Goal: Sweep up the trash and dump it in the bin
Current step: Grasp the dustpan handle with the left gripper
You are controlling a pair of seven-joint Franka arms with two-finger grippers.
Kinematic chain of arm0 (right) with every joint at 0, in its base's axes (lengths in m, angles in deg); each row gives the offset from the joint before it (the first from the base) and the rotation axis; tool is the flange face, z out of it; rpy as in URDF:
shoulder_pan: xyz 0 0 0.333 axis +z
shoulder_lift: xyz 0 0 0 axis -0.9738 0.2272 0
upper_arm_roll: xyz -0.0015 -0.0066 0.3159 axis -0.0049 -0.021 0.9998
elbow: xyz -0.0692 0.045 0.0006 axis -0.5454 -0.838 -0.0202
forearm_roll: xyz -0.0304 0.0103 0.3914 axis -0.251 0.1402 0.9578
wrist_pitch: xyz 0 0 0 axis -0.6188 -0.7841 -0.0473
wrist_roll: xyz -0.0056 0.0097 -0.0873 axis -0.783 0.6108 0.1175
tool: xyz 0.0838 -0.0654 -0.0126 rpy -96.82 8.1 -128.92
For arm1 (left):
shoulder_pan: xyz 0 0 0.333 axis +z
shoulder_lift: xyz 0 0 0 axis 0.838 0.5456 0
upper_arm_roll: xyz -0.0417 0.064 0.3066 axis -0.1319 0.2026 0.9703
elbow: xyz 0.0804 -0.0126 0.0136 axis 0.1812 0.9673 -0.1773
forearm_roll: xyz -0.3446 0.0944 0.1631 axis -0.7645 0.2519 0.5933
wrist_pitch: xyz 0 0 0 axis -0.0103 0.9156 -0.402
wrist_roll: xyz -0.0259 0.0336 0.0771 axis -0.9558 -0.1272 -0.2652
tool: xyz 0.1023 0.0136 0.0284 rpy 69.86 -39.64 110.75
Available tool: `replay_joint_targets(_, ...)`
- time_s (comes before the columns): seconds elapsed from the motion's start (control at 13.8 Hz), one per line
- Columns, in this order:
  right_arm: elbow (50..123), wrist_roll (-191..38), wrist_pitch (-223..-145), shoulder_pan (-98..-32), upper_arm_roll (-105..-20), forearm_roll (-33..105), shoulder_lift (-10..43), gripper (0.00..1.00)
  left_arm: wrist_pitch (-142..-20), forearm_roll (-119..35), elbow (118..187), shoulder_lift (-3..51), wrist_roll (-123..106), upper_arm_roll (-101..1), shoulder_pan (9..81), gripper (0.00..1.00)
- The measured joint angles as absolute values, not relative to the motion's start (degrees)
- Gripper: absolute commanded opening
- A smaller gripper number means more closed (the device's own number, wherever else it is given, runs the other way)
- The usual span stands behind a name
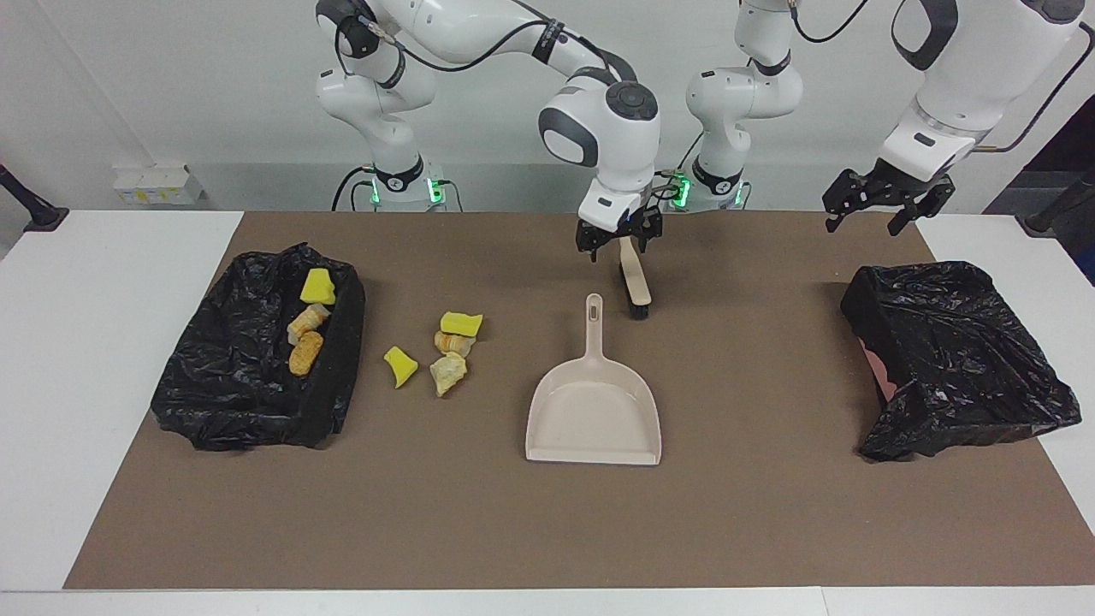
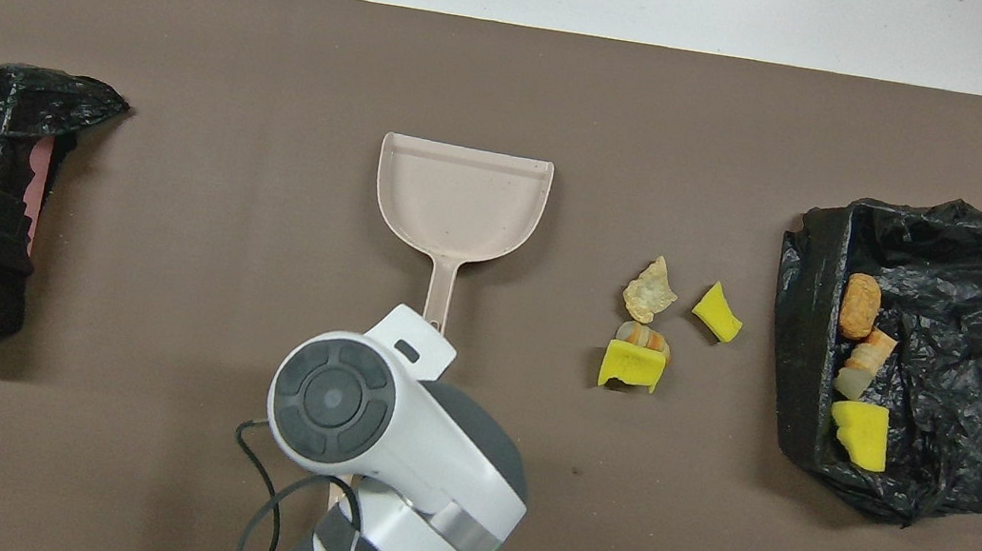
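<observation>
Facing view shows the right gripper [image 1: 618,242] over the brush [image 1: 634,281], fingers spread and empty, with loose trash [image 1: 440,346] at nine o'clock of the dustpan [image 1: 594,409]; these light, soft lumps likely scatter, so sweep gently.

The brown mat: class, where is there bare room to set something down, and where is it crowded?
Bare mat lies between the dustpan and the empty bin, and along the edge farthest from the robots. It is crowded between the dustpan and the bin with trash, where loose trash lies, and near the brush under the right gripper.
</observation>
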State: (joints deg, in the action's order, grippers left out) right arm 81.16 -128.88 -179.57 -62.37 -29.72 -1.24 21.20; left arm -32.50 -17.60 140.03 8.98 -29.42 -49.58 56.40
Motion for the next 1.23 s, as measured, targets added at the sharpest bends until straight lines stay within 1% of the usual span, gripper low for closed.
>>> replay_joint_targets(0.15,85.0,-128.9,-180.9,-62.3,-27.4,-0.1,19.7,1.0,-32.5,-17.6,140.1,8.9,-29.6,-50.7,55.4,1.0)
replay_joint_targets(0.36,92.1,-129.6,-189.0,-62.1,-24.8,0.0,19.6,1.0,-33.1,-17.6,140.3,10.0,-29.6,-51.2,50.9,1.0)
replay_joint_targets(0.51,95.4,-130.0,-192.1,-62.1,-23.6,0.0,19.6,1.0,-35.0,-17.6,140.4,11.7,-29.5,-51.3,47.7,1.0)
replay_joint_targets(0.8,98.4,-130.0,-194.6,-62.1,-22.6,0.0,19.6,1.0,-40.5,-17.6,140.5,17.2,-29.4,-51.4,42.4,1.0)
replay_joint_targets(0.87,98.7,-130.0,-195.0,-62.1,-22.5,0.0,19.6,0.97,-41.9,-17.6,140.5,18.6,-29.0,-51.4,41.2,1.0)
replay_joint_targets(1.02,99.0,-130.0,-195.6,-62.1,-22.5,0.0,19.6,0.94,-45.2,-17.7,140.6,21.7,-26.9,-51.5,38.6,1.0)
replay_joint_targets(1.09,99.1,-130.0,-196.0,-62.1,-22.5,0.0,19.6,0.84,-46.9,-17.9,140.6,23.1,-25.2,-51.5,37.2,1.0)
replay_joint_targets(1.16,99.3,-130.0,-196.1,-62.1,-22.5,0.0,19.6,0.46,-49.0,-18.0,140.6,24.6,-23.0,-51.5,35.5,1.0)
replay_joint_targets(1.23,99.4,-130.0,-196.1,-62.1,-22.5,-0.1,19.6,0.25,-51.1,-18.0,140.6,26.0,-20.7,-51.5,33.9,1.0)
